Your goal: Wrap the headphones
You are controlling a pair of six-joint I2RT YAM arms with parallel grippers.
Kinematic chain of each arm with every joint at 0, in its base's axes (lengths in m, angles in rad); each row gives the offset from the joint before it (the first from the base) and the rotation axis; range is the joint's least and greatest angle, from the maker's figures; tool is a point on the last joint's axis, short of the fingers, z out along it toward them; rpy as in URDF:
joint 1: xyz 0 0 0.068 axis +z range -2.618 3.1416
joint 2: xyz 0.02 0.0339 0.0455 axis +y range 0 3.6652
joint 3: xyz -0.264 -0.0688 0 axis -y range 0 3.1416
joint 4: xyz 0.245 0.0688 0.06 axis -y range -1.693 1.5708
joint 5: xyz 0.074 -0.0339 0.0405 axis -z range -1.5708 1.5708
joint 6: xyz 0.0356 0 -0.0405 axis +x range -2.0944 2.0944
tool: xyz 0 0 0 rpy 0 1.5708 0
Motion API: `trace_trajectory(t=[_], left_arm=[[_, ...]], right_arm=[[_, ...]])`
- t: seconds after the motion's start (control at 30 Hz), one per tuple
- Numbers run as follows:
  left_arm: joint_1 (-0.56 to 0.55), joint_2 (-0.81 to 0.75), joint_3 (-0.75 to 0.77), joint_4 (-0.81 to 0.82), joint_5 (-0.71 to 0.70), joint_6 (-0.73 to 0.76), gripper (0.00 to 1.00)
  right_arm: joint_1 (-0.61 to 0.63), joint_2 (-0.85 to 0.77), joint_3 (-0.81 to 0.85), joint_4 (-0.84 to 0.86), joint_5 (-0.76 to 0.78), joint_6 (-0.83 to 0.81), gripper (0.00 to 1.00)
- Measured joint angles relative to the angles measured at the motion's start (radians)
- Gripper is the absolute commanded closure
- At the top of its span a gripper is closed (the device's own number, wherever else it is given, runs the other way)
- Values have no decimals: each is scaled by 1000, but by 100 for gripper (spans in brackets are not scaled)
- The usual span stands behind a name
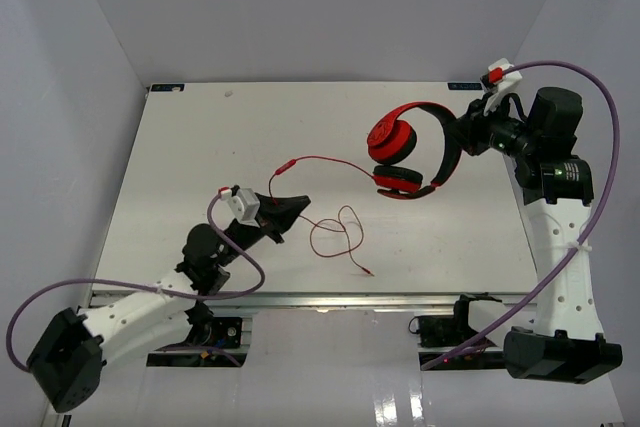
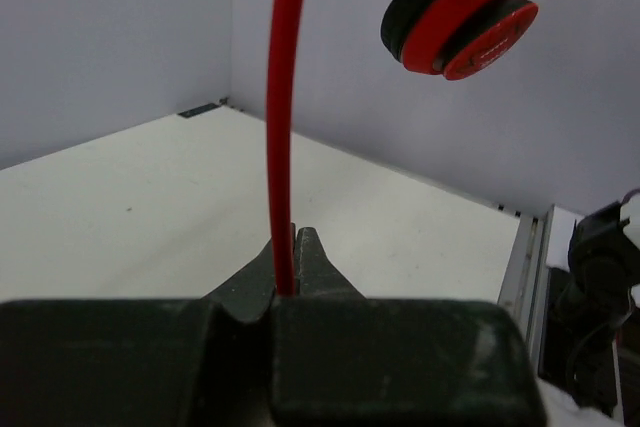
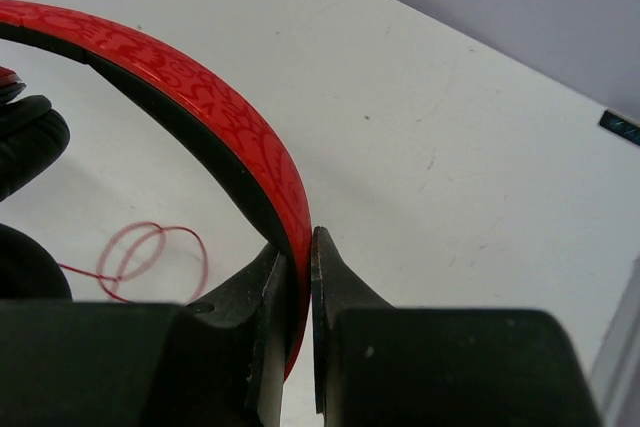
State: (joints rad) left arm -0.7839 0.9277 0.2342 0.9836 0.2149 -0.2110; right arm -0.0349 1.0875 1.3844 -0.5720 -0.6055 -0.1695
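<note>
The red headphones [image 1: 405, 152] with black ear pads hang above the table, held by the headband [image 1: 452, 147]. My right gripper [image 1: 466, 135] is shut on that headband, which shows red and black between its jaws in the right wrist view [image 3: 200, 97]. The thin red cord [image 1: 320, 160] runs left from the lower ear cup to my left gripper [image 1: 290, 205], which is shut on it. In the left wrist view the cord [image 2: 283, 127] rises from the closed jaws toward an ear cup [image 2: 465, 17]. The slack cord [image 1: 335, 232] lies looped on the table and ends in a plug [image 1: 368, 271].
The white table [image 1: 200, 147] has grey walls on three sides. Purple robot cables [image 1: 235, 247] arc over both arms. The table's front edge rail [image 2: 525, 257] shows beside the right arm's base. Cord loops also show in the right wrist view [image 3: 150, 252].
</note>
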Motion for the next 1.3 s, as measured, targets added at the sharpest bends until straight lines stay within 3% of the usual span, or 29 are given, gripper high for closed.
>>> trace_trajectory(t=[0.07, 0.2, 0.3, 0.47, 0.63, 0.83, 1.0, 1.3], left_arm=[[33, -144, 62, -208, 21, 34, 100], [58, -221, 182, -509, 40, 96, 100], [65, -167, 268, -719, 51, 133, 100], [78, 61, 397, -1007, 88, 192, 100], [95, 177, 601, -1266, 97, 254, 100], [97, 173, 906, -1396, 126, 339, 100], [96, 115, 1023, -1418, 170, 398, 100], [95, 259, 1239, -1517, 188, 507, 100]], right_arm=[[-2, -21, -18, -19, 11, -84, 92], [-4, -63, -59, -66, 36, -213, 92], [-4, -87, -77, -94, 42, -292, 92], [-4, -113, -77, -103, 62, -392, 92], [-4, -121, -111, -93, 205, -499, 92], [7, -110, -243, -77, 358, -517, 92], [39, -109, -335, -52, 453, -454, 92], [296, 14, -347, 24, 487, -396, 92]])
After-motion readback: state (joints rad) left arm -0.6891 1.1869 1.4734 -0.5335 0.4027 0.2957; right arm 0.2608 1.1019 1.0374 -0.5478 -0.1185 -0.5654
